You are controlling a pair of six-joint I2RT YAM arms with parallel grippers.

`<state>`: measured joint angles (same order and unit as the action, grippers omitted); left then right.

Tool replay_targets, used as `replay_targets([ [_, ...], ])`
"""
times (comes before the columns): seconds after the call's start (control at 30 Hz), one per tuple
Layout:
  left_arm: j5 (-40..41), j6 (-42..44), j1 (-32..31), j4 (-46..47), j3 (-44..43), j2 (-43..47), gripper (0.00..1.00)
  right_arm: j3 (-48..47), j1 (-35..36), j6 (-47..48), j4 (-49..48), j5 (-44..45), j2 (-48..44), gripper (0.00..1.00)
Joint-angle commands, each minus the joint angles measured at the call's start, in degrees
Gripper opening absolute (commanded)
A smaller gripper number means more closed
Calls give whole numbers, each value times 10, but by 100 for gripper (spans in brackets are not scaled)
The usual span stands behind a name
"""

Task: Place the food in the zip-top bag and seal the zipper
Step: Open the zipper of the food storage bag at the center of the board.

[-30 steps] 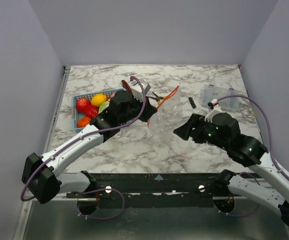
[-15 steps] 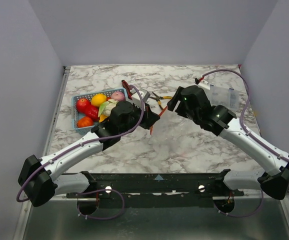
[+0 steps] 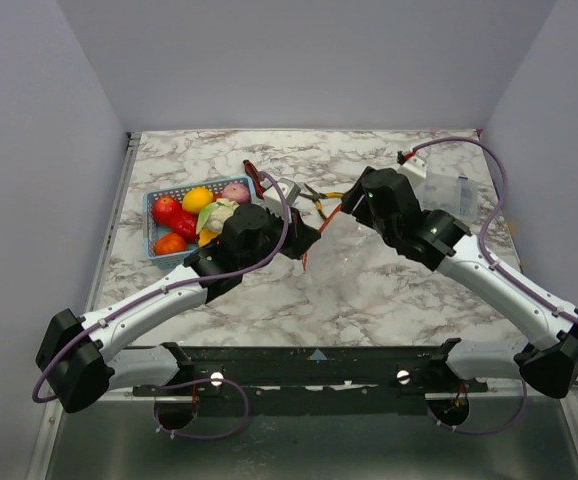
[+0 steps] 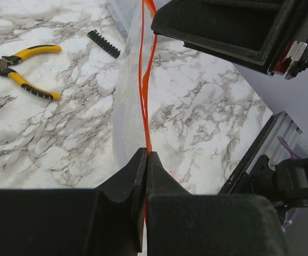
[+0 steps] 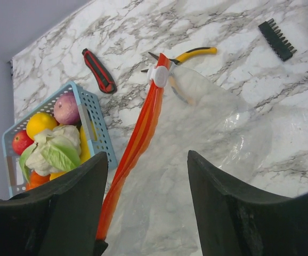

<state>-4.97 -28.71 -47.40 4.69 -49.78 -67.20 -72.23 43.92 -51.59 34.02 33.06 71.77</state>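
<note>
The food [image 3: 197, 212] lies in a blue basket [image 3: 153, 206] at the left: red, yellow, orange and purple-pink pieces plus a white cauliflower [image 5: 50, 149]. The clear zip-top bag [image 5: 218, 122] hangs between the two arms over the middle of the table. My left gripper [image 4: 146, 153] is shut on the near end of its orange-red zipper [image 4: 143, 80]. My right gripper [image 5: 146, 154] is open above the bag's far end. The zipper [image 5: 140, 133] runs up between its fingers, close to the left one, to a white slider [image 5: 159, 76].
Yellow-handled pliers [image 3: 321, 195] and a red-handled knife [image 5: 98, 69] lie behind the bag. A black bit holder [image 5: 276, 38] and a rigid clear compartment box [image 3: 451, 190] are at the back right. The basket's wall [image 5: 92, 125] is just left of the zipper.
My right arm swung from the near right to over the bag's far end, and its jaws have narrowed. The left gripper kept its hold on the zipper and shifted slightly.
</note>
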Motion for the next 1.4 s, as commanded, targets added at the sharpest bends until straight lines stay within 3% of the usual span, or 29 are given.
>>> replay_targets([
  [0.0,12,-5,-6,16,6,1,0,4,1,-17,-27,12,16,65],
  [0.1,14,-7,-8,16,6,4,0,15,1,-27,-32,9,20,62],
  [0.2,15,-11,-9,17,6,5,0,39,1,-34,-50,4,13,51],
  [0.27,13,-14,-10,16,6,5,0,52,1,-36,-62,2,8,41],
  [0.43,7,-23,-9,10,2,3,0,78,1,-30,-93,0,-7,1],
  [0.53,0,-35,-9,-2,-4,4,1,93,2,-9,-118,-13,-21,0],
  [0.73,-48,-66,-6,-43,-26,8,54,127,1,69,-192,-86,-60,0],
  [0.9,-49,-93,12,-123,-84,9,70,152,1,134,-223,-149,-95,0],
  [1.23,-36,-87,0,-138,-152,-48,71,156,2,141,-212,-186,-116,0],
  [1.37,0,-88,-16,-138,-164,-63,59,155,1,139,-209,-202,-113,0],
])
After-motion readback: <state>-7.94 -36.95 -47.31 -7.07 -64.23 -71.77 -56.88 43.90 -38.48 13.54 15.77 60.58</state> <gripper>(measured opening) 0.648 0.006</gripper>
